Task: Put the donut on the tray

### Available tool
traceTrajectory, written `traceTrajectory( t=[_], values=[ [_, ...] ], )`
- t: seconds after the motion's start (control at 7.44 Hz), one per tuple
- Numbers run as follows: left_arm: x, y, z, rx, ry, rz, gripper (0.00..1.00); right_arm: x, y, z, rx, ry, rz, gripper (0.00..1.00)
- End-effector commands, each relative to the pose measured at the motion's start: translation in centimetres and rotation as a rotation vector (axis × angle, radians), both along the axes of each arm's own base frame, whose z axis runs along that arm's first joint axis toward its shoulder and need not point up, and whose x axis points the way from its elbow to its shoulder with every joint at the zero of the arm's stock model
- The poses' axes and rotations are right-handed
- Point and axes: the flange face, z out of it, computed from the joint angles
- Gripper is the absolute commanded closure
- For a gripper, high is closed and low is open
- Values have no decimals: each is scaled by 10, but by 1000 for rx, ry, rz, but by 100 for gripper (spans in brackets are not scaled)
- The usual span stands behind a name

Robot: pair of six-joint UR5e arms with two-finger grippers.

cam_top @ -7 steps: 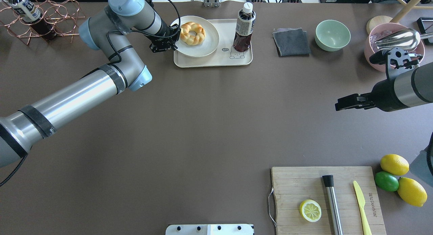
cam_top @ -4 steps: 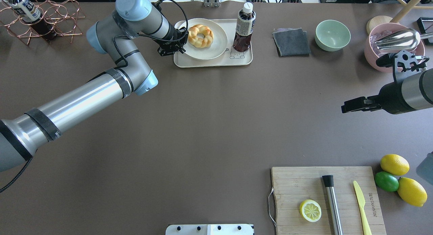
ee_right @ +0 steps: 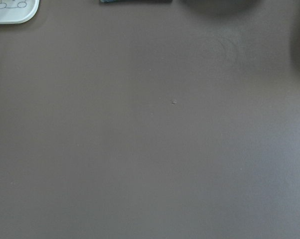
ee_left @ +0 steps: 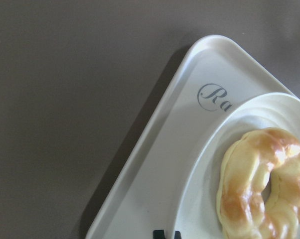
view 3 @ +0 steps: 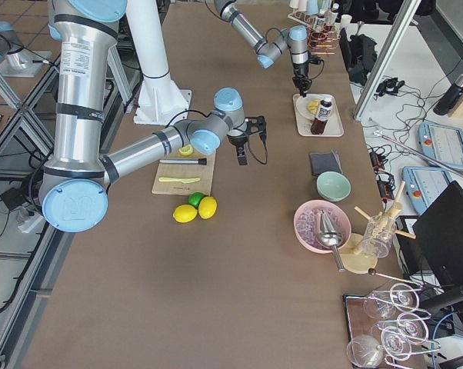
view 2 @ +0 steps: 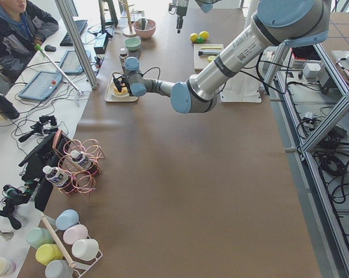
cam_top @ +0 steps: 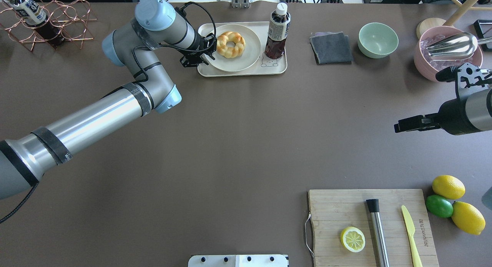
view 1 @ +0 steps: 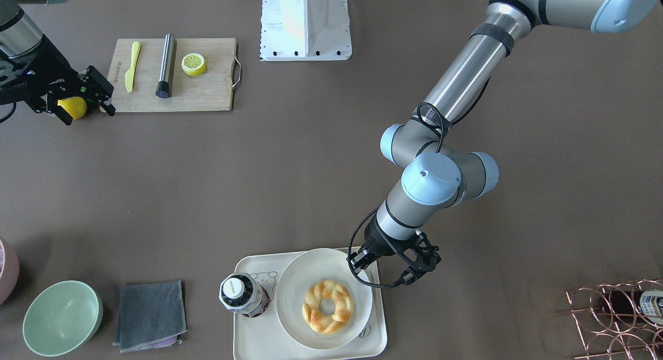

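The golden braided donut lies on a round white plate, and the plate rests on the cream tray at the far side of the table. My left gripper is at the plate's left edge, starting to open at its rim. The left wrist view shows its fingertips close together at the rim, with the donut and the tray's "Ra" script. The front view shows the donut, plate and left gripper. My right gripper is open and empty, far away at the right.
A dark drink bottle stands on the tray's right part. Beyond it are a grey cloth, a green bowl and a pink bowl. A wire rack is at far left. A cutting board with a lemon half is near right.
My left gripper has moved right with the plate and donut, so the plate now sits fully within the tray. My right arm has drawn back to the right.
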Motion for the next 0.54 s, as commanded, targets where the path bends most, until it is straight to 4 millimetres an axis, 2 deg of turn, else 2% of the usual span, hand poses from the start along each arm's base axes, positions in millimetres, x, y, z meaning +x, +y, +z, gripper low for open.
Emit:
traceTrajectory(
  t=[0.0,0.13,0.27,0.4],
  values=[
    [-1,1,-4,18,7,8,19,3,0,3,-1,3,3,0],
    [-16,4,-6,81,5,40,20,4,-1,4,-4,5,7,0],
    [-62,31,29,163,-37,139,19,5,-3,8,-12,12,12,0],
    [-133,48,46,235,-109,284,19,9,-10,19,-9,32,7,0]
  ],
)
